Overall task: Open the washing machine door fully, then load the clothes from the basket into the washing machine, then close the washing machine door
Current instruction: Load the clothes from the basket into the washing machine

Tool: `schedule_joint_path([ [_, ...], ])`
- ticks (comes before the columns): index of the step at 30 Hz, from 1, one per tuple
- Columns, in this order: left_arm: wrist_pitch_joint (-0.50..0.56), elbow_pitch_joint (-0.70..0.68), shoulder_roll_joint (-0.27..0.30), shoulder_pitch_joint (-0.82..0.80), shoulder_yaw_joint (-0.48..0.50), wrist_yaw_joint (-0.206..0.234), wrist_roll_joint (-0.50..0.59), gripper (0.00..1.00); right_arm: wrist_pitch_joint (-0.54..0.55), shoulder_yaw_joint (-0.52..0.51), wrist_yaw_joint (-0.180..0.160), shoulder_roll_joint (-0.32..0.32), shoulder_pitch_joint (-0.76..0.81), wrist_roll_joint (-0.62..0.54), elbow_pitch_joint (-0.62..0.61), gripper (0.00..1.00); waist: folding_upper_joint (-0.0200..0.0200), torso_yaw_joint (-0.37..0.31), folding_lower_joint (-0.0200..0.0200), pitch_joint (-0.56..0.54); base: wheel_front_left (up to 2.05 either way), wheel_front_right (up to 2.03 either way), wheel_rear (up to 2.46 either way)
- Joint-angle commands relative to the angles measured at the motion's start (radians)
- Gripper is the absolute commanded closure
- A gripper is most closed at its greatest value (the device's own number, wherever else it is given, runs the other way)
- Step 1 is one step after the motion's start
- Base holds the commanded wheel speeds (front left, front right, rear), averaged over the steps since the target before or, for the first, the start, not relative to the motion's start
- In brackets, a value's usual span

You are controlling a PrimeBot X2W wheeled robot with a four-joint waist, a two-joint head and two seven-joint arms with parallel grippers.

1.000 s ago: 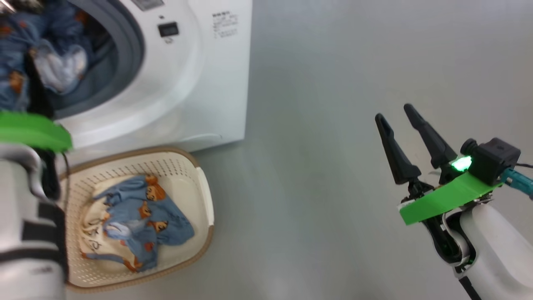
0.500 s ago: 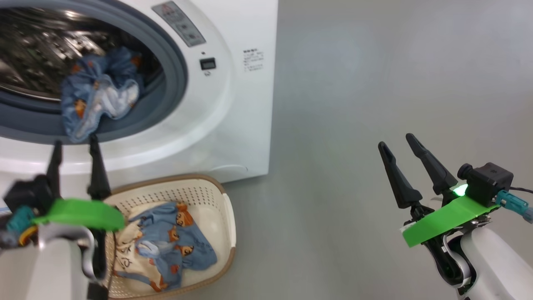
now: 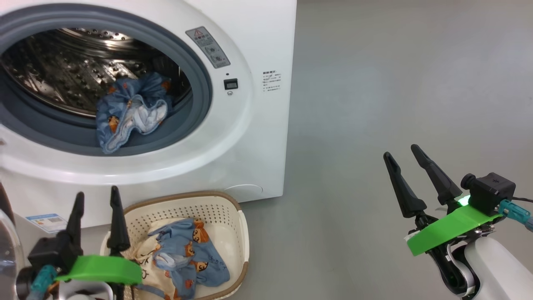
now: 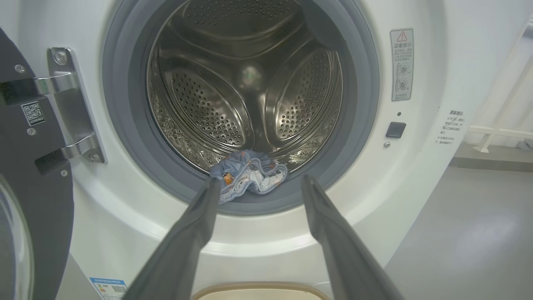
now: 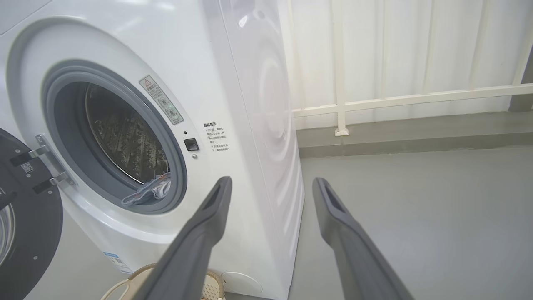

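White washing machine (image 3: 258, 146), door (image 4: 37, 200) swung open. One blue garment (image 3: 129, 112) lies at the drum's lip; more clothes (image 3: 187, 258) fill the basket (image 3: 187, 210) below. Left gripper (image 3: 96, 191) and right gripper (image 3: 400, 150) hang empty, fingers spread.

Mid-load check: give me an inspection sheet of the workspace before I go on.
Surface: grey floor; the basket stands on it before the washing machine.
Job's things: door swung open at the machine's left; blue garment at the drum's front, over the gasket; blue and cream clothes lie in the basket.
Clutter: nothing seen.
Pincers: left pincer open, empty, by the basket's left rim; right pincer open, empty, over floor.
Cables: teal lead at right wrist, another at left.
Surroundings: white railing and curtain beyond the machine.
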Motion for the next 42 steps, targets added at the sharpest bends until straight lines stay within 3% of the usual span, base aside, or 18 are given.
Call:
schedule_joint_path([
  [1,-0.006,-0.040,0.009,0.010,0.018,0.011,-0.014,0.00,-0.008,0.011,0.006,-0.018,0.018,-0.009,-0.020,0.00,0.0000,0.005,0.0000,-0.010,0.00,0.00,0.00],
  [29,-0.006,-0.095,-0.005,0.054,-0.016,0.041,-0.035,0.00,-0.008,0.036,0.006,-0.033,0.027,-0.016,-0.019,0.00,0.0000,0.001,0.0000,-0.019,0.00,0.00,0.00],
  [42,0.030,-0.003,0.046,-0.076,-0.009,0.041,-0.047,0.00,-0.008,0.032,0.006,-0.042,-0.002,-0.007,-0.037,0.00,0.0000,-0.033,0.0000,0.060,0.00,0.00,0.00],
])
